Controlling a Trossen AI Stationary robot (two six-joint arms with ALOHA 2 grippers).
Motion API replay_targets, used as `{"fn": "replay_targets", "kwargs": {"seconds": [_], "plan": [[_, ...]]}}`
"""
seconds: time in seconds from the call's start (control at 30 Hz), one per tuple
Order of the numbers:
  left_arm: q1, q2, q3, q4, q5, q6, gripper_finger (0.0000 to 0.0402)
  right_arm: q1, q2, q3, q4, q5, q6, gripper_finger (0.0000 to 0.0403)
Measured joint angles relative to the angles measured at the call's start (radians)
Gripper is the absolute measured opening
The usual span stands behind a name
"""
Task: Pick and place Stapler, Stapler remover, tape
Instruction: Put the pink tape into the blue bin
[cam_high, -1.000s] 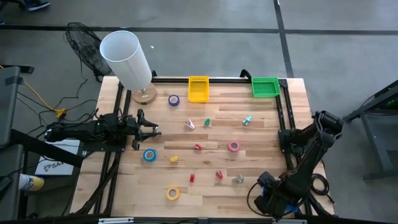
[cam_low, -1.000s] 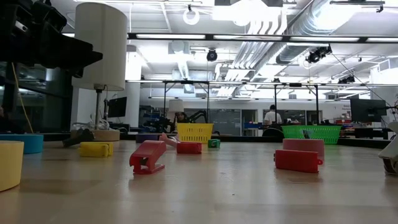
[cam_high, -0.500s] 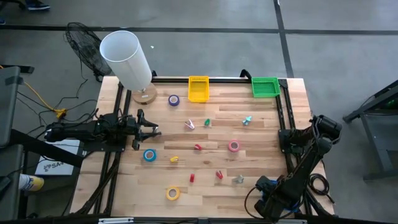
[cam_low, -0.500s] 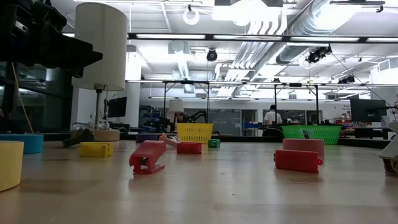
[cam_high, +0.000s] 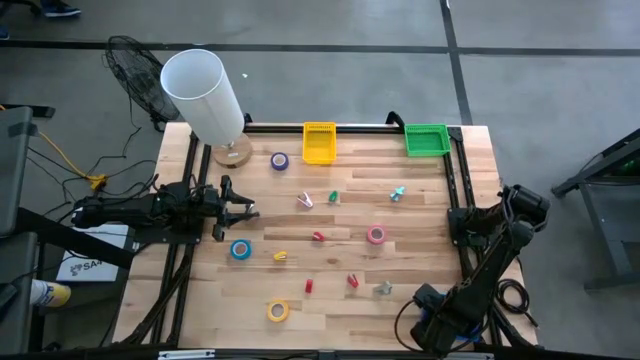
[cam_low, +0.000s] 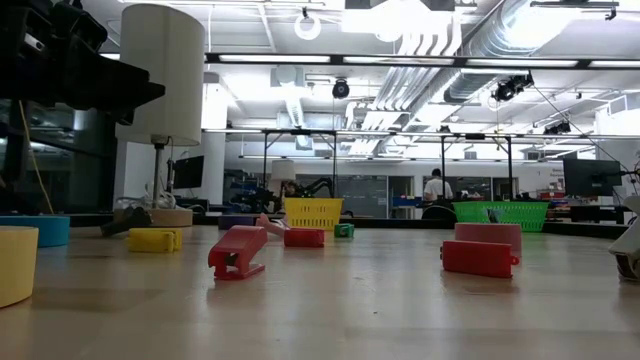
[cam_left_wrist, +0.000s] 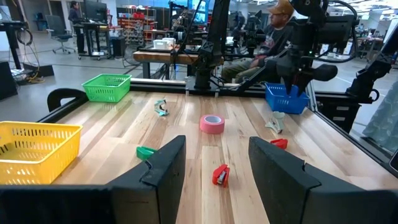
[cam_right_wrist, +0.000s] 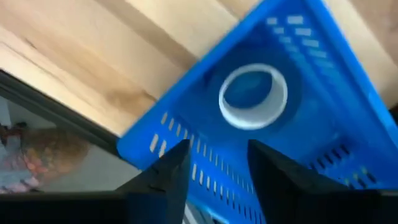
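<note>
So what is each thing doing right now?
Left hand: open, empty, at the table's left edge.
Right hand: open, above the blue basket.
White tape roll: lying in the blue basket, not held.
Pink tape: flat on the table.
Blue tape: flat on the table.
Yellow basket: upright at the far edge.
Green basket: upright at the far edge.

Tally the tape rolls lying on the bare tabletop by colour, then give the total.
purple tape roll: 1
blue tape roll: 1
pink tape roll: 1
yellow tape roll: 1
Total: 4
</note>
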Motion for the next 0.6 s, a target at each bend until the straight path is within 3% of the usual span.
{"fn": "replay_targets", "kwargs": {"seconds": [0.13,0.3,0.6], "plan": [[0.0,0.0,0.0,0.0,0.0,0.0,0.0175,-0.007,-0.001,0.016,-0.005,-0.057,0.019,0.0175],[0.0,0.0,0.0,0.0,0.0,0.0,0.0175,-0.013,-0.046,0.037,-0.02,-0.037,0.064,0.018],[0.0,0.0,0.0,0.0,0.0,0.0,0.0175,-0.039,-0.164,0.037,-0.147,0.24,0.244,0.0181]]}}
